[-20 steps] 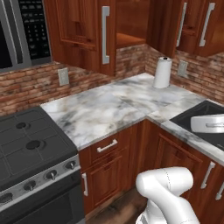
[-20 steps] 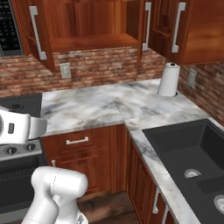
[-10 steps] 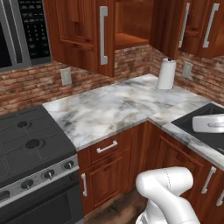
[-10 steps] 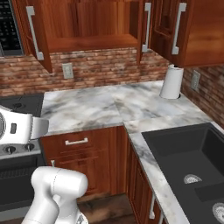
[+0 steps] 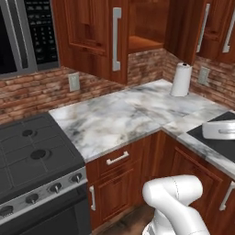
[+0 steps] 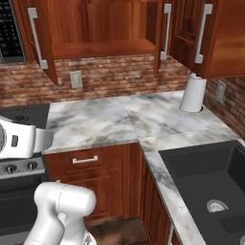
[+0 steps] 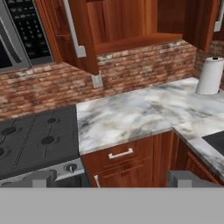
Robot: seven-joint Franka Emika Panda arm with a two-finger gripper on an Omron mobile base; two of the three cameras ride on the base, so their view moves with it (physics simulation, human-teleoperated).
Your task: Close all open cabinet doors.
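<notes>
I saw both wall cabinet doors (image 6: pixel 40 38) (image 6: pixel 161 33) swung open above the marble counter (image 6: pixel 115 119), near the microwave (image 5: pixel 27 36). No writing was readable. The claw was open.

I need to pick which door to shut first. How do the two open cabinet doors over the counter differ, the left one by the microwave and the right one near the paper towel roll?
The left door hangs by the microwave above the counter's stove end; the right door hangs above the paper towel roll. In the left base view the left door shows its panelled front, the right door mostly its inner face. Both are swung out, reddish-brown, with vertical silver handles, flanking one open shelf.
</notes>
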